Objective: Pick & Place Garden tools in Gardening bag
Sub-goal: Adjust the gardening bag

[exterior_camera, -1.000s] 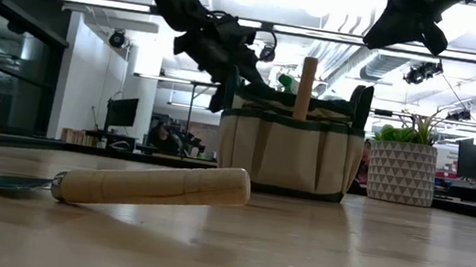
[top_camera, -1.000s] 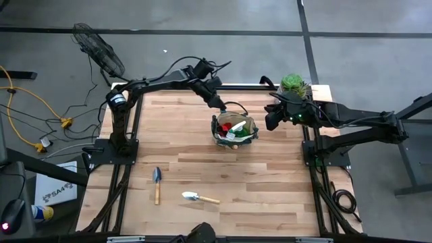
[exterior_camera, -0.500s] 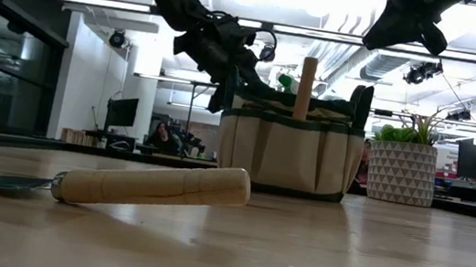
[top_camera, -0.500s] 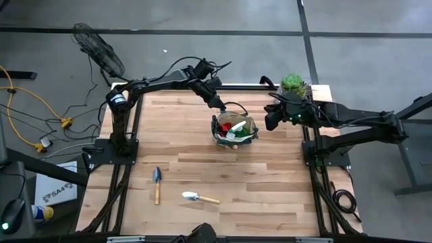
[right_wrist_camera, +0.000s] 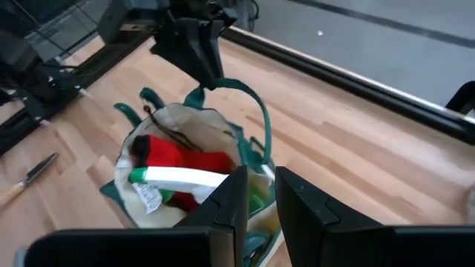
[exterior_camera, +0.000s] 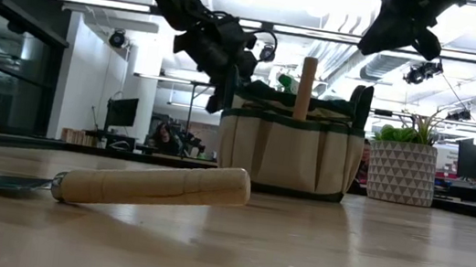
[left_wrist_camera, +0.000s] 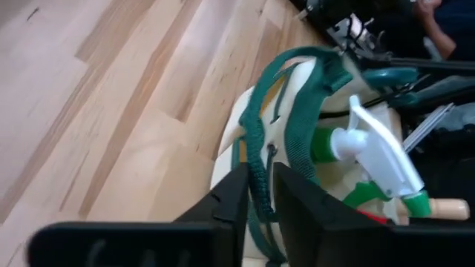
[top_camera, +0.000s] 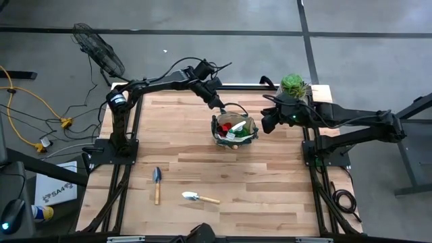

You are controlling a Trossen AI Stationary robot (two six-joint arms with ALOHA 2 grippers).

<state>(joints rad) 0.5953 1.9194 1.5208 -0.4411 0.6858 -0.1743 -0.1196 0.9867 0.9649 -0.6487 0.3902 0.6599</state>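
My left tool [left_wrist_camera: 256, 194] sits at the bag's [top_camera: 235, 131] far rim, its fingers [left_wrist_camera: 226, 199] pinched on the green loop handle [left_wrist_camera: 256, 148], which runs straight down between them. The bag stands near the middle of the counter's [top_camera: 175, 128] far half, slightly to the right, with the spray bottle [left_wrist_camera: 371, 148], a red item [right_wrist_camera: 182, 165] and a wooden handle [exterior_camera: 305, 87] poking out of it. My right tool [right_wrist_camera: 252, 194] hovers above the bag's right side, fingers drawn close together with nothing between them.

I judge the step in hand is holding the bag steady or open by its handle. To do that well I should pull the loop gently outward and up, just enough to keep the mouth wide, without tipping the soft bag or dragging it across the counter. Two trowels are not yet packed: the dark-bladed trowel [top_camera: 157, 184] and the pale-bladed trowel [top_camera: 200, 198] lie near the front edge, well apart from the bag.

In the overhead view my left fingertips are too small to read. From counter height the bag's wall hides everything inside but that wooden handle and green parts of the spray bottle, and the nearer trowel's blade ends just inside the view's left edge. How full the bag is I cannot tell.
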